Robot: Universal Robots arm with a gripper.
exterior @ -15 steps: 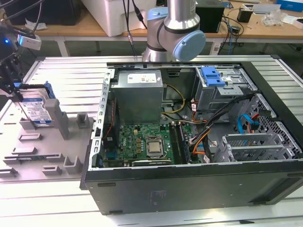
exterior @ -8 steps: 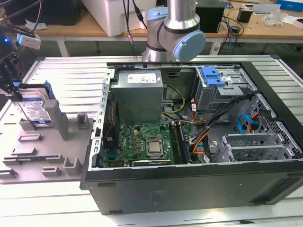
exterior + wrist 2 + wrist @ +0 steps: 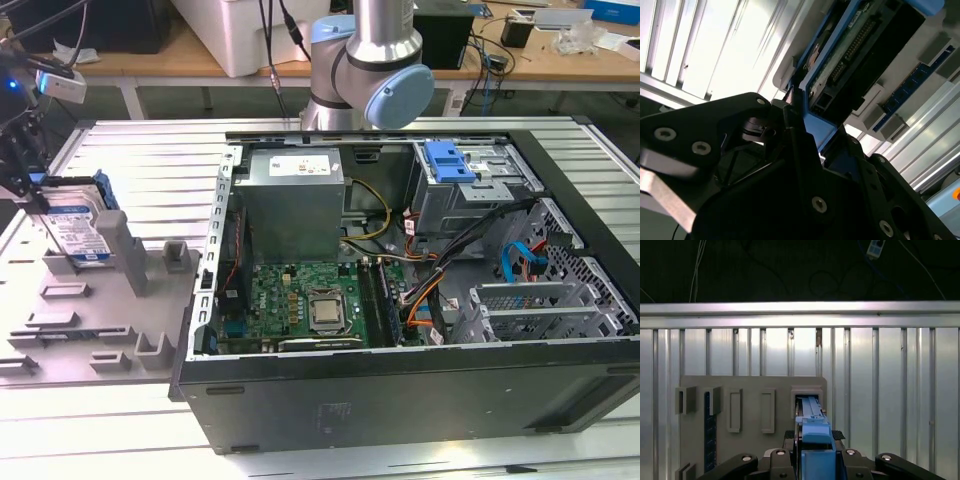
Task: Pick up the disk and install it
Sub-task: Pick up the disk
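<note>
pinching the disk [image 3: 78,232] with the end effector [image 3: 36,192], pressed in on the bright blue carrier rail [image 3: 812,427] from both sides, as read from both wrist views. standing upright on edge in a slot of the grey fixture [image 3: 100,320], at the exterior view's left, well apart from the open computer case [image 3: 400,400]. hard to tell whether lifted a little or fully seated in that slot.

judged to be the pick-up step. to do it well:
- keep the pinch square on the rail, not on the bare circuit board side [image 3: 840,60] seen in the second wrist view
- draw straight along the slot walls, with no twist or tilt, so as not to jam plastic against the holder
- hold firmly enough to stop any slip on smooth plastic, yet not so hard as to flex the thin rail

flat, rectangular, rigid silver metal body with a white-and-blue label, framed in glossy moulded plastic. matte grey fixture with blocky posts and rectangular pockets, resting on a desk [image 3: 150,160] of ribbed, shiny aluminium slats. inside the case:
- a green motherboard [image 3: 300,300]
- a grey metal box [image 3: 290,205] with a white sticker
- a small blue ribbed latch [image 3: 449,160] atop the drive cage [image 3: 470,200]
- loose cables [image 3: 440,285] just beside that cage
</note>
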